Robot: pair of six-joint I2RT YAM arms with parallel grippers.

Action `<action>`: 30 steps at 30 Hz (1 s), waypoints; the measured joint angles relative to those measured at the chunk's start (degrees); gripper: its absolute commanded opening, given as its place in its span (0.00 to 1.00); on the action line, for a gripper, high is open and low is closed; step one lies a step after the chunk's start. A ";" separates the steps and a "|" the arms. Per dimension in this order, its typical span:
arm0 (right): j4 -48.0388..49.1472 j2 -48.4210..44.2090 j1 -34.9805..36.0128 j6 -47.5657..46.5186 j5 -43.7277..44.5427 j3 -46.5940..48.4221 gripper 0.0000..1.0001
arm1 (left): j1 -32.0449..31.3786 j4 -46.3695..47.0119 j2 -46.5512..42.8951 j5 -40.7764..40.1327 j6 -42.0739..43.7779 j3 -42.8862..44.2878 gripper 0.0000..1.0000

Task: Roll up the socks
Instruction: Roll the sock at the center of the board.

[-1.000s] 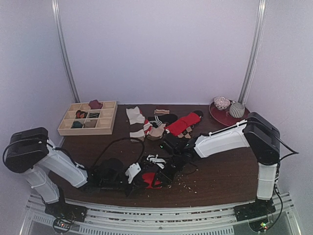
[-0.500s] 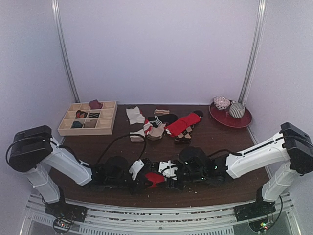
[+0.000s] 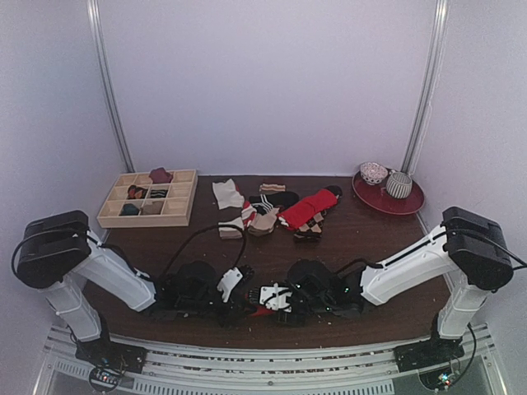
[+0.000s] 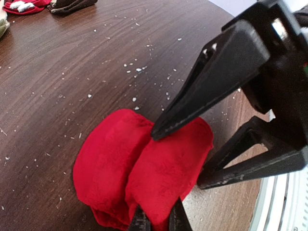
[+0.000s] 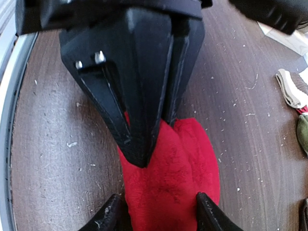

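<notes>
While the socks (image 4: 144,178) (only red fabric shows, bunched) lie at the near edge of the bench (image 4: 72,72), long axis running gripper to gripper, left gripper (image 4: 158,222) jaws pinch one end shut, right gripper (image 5: 159,216) jaws straddle the opposite end, parted.

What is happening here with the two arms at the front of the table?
Both arms are bent low over a red sock bundle at the near edge of the table. The left gripper is shut on a fold of the bundle. The right gripper has a finger on each side of it; whether it squeezes, I cannot tell. Only red fabric shows in the bundle, nothing tan. Other socks lie further back, apart from both grippers.
</notes>
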 measured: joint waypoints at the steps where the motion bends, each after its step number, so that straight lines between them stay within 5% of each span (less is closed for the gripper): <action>1: 0.04 0.44 0.00 -0.04 0.02 0.02 0.46 | 0.07 0.28 0.02 0.17 0.00 -0.15 0.00; 9: -4.42 2.64 -0.33 0.76 -1.49 3.23 0.27 | 0.57 2.36 -0.11 1.57 0.04 -1.66 0.00; 11: -7.39 3.06 -0.87 1.53 -3.17 5.25 0.26 | 0.55 1.99 -0.96 1.16 0.33 -2.19 0.19; 17: -20.28 7.72 -4.70 4.22 -16.02 15.80 0.26 | 0.63 -5.49 -8.28 -5.51 2.62 -4.24 0.51; 21: -25.33 10.75 -6.51 6.43 -22.27 19.76 0.26 | 0.26 -9.73 -17.57 -12.15 7.04 -6.73 0.97; 30: -28.06 12.94 -8.50 10.71 -27.39 22.08 0.26 | 0.24 -7.85 -33.57 -23.61 14.40 -9.97 0.98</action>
